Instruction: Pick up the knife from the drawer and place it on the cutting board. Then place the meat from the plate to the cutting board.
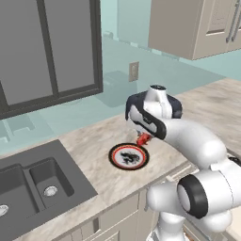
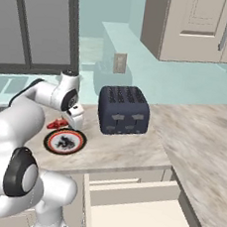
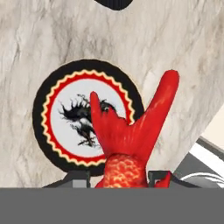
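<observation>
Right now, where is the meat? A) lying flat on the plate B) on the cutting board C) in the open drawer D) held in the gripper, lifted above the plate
D: the gripper is shut on the red meat, which hangs clear above the plate on the counter; the left base view shows the meat lifted off the plate too.

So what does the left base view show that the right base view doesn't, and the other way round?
Left base view alone: the dark double sink set in the counter at left.
Right base view alone: the dark blue toaster on the counter in full view, and the open drawer at the bottom, whose visible part shows a bare floor.
Both share: the plate with its black rim, the red meat held in the pincer just above the plate's edge, the wall outlet and the marbled counter.
</observation>
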Controlling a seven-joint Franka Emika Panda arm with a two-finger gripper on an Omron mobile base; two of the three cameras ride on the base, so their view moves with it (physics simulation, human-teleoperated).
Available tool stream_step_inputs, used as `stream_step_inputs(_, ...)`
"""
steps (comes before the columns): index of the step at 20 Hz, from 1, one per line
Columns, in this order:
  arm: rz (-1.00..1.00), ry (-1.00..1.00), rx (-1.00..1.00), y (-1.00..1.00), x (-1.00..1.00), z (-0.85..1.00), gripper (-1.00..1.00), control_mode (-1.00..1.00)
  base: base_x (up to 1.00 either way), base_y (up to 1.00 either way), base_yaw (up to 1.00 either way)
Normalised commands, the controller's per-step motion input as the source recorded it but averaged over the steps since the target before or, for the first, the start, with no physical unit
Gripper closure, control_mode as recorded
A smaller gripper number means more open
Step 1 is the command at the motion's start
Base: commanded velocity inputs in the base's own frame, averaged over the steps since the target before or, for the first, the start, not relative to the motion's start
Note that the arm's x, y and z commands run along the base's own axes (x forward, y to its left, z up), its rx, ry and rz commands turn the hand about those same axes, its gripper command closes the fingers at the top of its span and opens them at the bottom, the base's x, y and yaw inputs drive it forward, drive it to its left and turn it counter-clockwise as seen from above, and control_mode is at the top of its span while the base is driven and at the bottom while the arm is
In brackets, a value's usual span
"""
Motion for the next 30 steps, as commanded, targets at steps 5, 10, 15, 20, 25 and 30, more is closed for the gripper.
stream_step_inputs(5, 0.13, -0.27, 0.00, 0.00, 0.00, -0.02, 1.00, -1.00, 0.00, 0.00, 0.00)
stream_step_inputs(10, 0.06, -0.16, 0.02, 0.00, 0.06, -0.01, 1.00, -1.00, 0.00, 0.00, 0.00)
stream_step_inputs(15, 0.00, 0.03, 0.00, 0.00, 0.13, 0.02, 1.00, -1.00, 0.00, 0.00, 0.00)
stream_step_inputs(20, 0.01, 0.01, -0.01, 0.01, -0.06, 0.08, 1.00, -1.00, 0.00, 0.00, 0.00)
stream_step_inputs(25, 0.00, 0.00, 0.00, 0.00, 0.00, 0.00, 1.00, 1.00, -0.83, 0.01, 0.04)
stream_step_inputs(30, 0.00, 0.00, 0.00, 0.00, 0.00, 0.00, 1.00, 1.00, -1.00, 0.11, 0.06)
